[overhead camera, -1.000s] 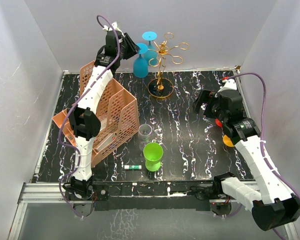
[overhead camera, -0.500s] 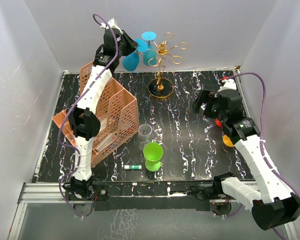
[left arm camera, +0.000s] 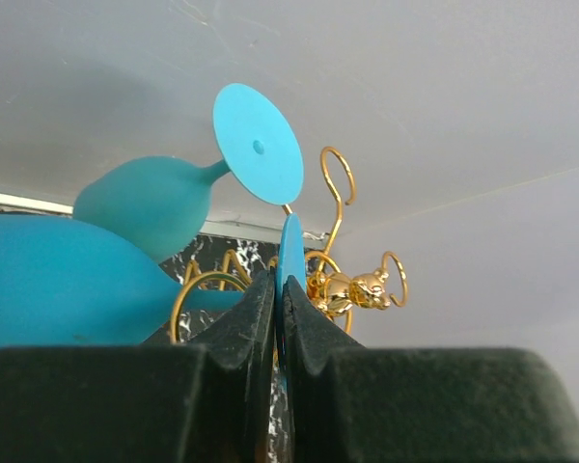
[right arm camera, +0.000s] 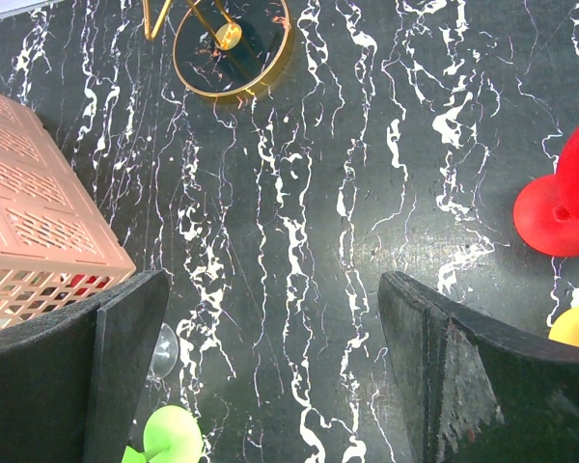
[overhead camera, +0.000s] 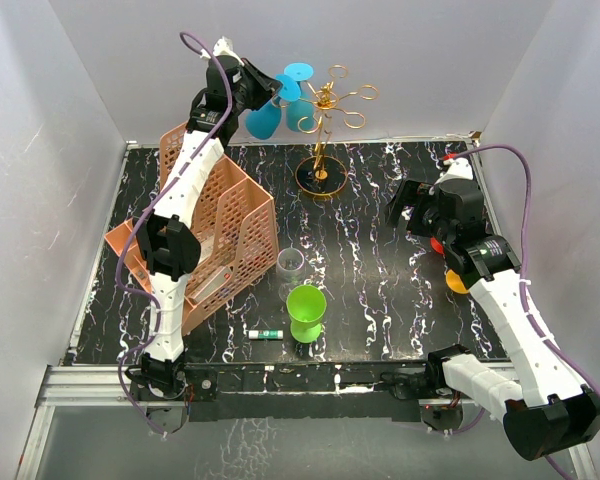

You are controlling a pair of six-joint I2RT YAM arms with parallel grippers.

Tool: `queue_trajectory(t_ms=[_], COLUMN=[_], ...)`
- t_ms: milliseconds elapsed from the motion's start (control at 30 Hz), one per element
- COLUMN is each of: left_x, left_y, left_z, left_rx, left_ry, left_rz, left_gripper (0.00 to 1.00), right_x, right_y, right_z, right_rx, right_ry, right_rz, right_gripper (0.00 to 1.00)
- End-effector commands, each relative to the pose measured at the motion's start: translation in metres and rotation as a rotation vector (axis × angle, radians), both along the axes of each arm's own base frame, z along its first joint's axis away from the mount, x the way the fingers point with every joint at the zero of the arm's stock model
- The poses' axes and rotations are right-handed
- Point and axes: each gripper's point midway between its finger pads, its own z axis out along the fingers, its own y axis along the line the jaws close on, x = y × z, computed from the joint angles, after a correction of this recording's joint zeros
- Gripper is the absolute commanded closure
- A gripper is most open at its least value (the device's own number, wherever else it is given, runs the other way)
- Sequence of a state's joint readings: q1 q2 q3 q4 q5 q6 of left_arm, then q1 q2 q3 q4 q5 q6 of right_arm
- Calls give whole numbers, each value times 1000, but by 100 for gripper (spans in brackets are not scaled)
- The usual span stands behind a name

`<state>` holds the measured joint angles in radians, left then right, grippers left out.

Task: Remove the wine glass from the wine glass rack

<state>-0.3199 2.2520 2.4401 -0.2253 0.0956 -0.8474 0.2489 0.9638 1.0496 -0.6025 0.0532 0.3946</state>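
Since a second ago the left gripper point(overhead camera: 276, 92) has pinched closed, and the blue wine glass point(overhead camera: 263, 119) has tipped, its bowl swung up and to the left, away from the wine glass rack point(overhead camera: 326, 98). From above we see that glass held high at the back of the counter point(overhead camera: 380, 290), its bowl tilted beside the rack's gold loops. A second blue glass point(overhead camera: 298, 72) hangs just right of it, foot disc uppermost. A pink mesh organizer point(overhead camera: 225, 230) stands under the left arm, and a clear cup point(overhead camera: 290, 264) and a green cup point(overhead camera: 306, 308) sit near the front. From the left wrist we see the gripper clamped on the thin edge of the glass's foot, with the stem running left to the big bowl. A gold loop curves by the stem, and we cannot tell whether the stem is free of it. From the right wrist the right gripper point(right arm camera: 270, 289) stands wide open, holding nothing, above the counter. A red glass point(right arm camera: 560, 198) shows at the right edge and the rack's ring base at the top.
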Motion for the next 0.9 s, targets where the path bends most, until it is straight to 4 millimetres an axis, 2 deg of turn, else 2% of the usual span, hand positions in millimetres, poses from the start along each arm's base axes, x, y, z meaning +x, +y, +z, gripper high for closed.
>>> queue_trajectory(t_ms=[0, 367, 600, 867], left_x=[-10, -14, -6, 2], left_y=[-5, -15, -22, -29], left_z=[39, 39, 31, 33], left_rx=[-113, -178, -208, -261], left_ry=[-55, -42, -30, -38], left_rz=[-43, -85, -99, -119], left_gripper=[100, 100, 100, 100], right_x=[4, 3, 2, 3], right_y=[1, 0, -1, -1], right_z=[20, 21, 21, 20], right_rx=[8, 11, 10, 4], right_ry=[-71, -78, -78, -76], right_rz=[-3, -2, -7, -9], right_gripper=[1, 1, 1, 1])
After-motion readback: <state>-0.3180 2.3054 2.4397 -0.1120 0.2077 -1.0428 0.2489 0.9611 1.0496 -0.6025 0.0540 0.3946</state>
